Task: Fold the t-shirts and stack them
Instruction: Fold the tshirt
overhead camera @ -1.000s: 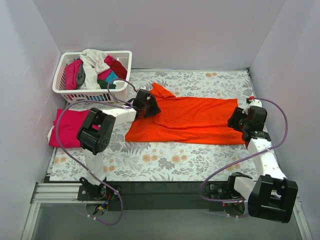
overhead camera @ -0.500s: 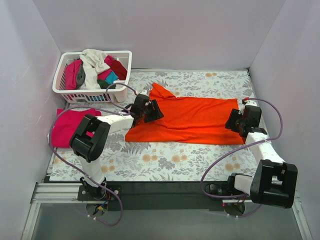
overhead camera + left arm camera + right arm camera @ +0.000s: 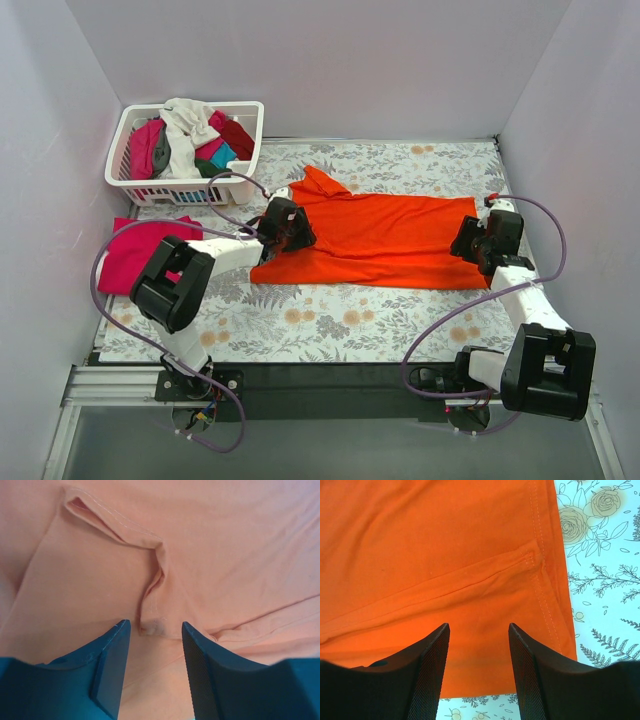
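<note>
A bright orange t-shirt (image 3: pixel 380 240) lies spread flat across the middle of the flowered table, with its collar end to the left and its hem to the right. My left gripper (image 3: pixel 296 230) hangs low over the left end. Its jaws (image 3: pixel 155 624) are open on either side of a small puckered fold of the orange cloth (image 3: pixel 225 555). At the right end my right gripper (image 3: pixel 466 243) is open (image 3: pixel 478 626) just over the hem corner of the orange shirt (image 3: pixel 445 555). A folded magenta-pink t-shirt (image 3: pixel 140 255) lies at the table's left edge.
A white slatted basket (image 3: pixel 150 190) at the back left holds several crumpled shirts (image 3: pixel 185 140) in white, pink, dark red and teal. The flowered tablecloth (image 3: pixel 350 320) shows in front of the orange shirt and beside its hem (image 3: pixel 605 580). Walls close in on three sides.
Both arms have stayed over the shirt. The left gripper shifted a little over the shirt's left end. The right gripper stayed over the hem. The shirt has not moved.
</note>
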Robot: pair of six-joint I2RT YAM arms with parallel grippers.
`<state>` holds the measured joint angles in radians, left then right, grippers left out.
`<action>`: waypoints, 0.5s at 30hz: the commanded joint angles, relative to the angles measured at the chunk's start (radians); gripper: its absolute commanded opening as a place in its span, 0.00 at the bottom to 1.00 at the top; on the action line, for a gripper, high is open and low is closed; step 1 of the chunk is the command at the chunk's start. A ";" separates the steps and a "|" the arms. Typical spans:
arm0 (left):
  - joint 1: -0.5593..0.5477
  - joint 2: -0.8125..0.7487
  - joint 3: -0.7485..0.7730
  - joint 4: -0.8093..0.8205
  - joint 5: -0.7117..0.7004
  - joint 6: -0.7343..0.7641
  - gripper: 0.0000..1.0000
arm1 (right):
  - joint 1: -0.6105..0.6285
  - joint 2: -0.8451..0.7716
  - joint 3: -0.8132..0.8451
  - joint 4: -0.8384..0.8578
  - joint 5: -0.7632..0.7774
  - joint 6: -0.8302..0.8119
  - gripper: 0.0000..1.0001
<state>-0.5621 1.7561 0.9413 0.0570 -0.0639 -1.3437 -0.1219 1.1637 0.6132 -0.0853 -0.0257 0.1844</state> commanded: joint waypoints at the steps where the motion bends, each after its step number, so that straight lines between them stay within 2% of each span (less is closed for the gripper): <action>1: -0.022 0.003 0.028 0.007 -0.010 0.017 0.42 | 0.007 -0.019 0.020 0.038 0.007 0.000 0.46; 10: -0.045 0.043 0.051 0.006 -0.023 0.026 0.39 | 0.008 -0.033 0.019 0.036 0.010 -0.002 0.46; 13: -0.045 0.042 0.050 0.006 -0.030 0.028 0.25 | 0.008 -0.033 0.017 0.038 0.010 -0.002 0.46; 14: -0.045 0.039 0.051 0.004 -0.030 0.028 0.14 | 0.010 -0.033 0.017 0.036 0.010 -0.002 0.46; 15: -0.047 0.037 0.057 0.004 -0.030 0.029 0.08 | 0.010 -0.032 0.019 0.038 0.010 -0.002 0.46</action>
<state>-0.6052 1.8088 0.9642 0.0566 -0.0700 -1.3296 -0.1173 1.1511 0.6132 -0.0803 -0.0257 0.1841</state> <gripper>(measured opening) 0.130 0.459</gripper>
